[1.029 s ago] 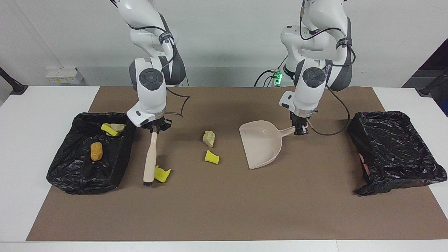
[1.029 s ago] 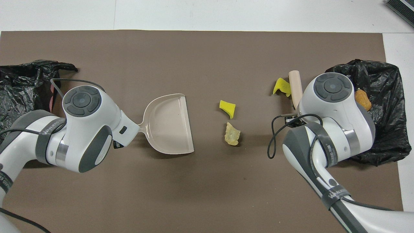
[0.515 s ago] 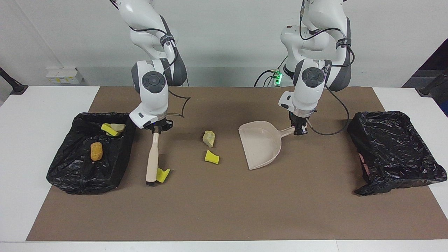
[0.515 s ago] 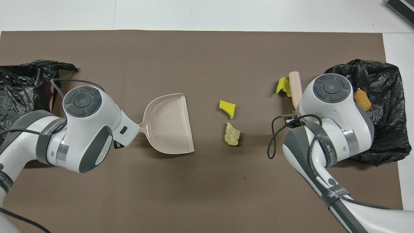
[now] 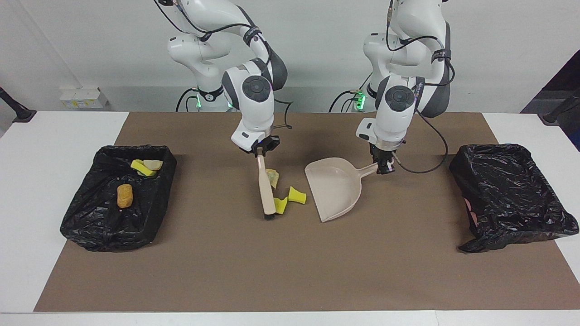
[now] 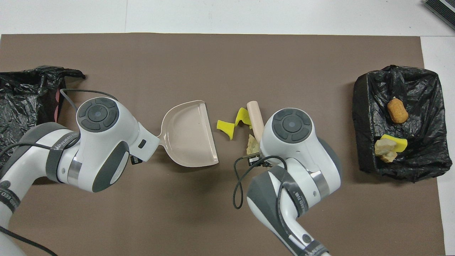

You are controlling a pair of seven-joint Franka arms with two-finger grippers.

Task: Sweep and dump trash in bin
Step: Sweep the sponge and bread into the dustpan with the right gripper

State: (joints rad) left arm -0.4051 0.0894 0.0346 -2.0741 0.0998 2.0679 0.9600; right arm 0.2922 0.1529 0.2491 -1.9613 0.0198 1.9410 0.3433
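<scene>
The right gripper is closed on the brush handle, and the brush's long side points away from the robots. The trash, small yellow sponge bits and a pale lump, lies between the brush and the open mouth of the dustpan, just beside both. The left gripper grips the dustpan's handle. More scraps already sit in the black bin at the right arm's end.

Only the trash lies between brush and dustpan mouth

Right hand clamped, left hand clamped, both low.
</scene>
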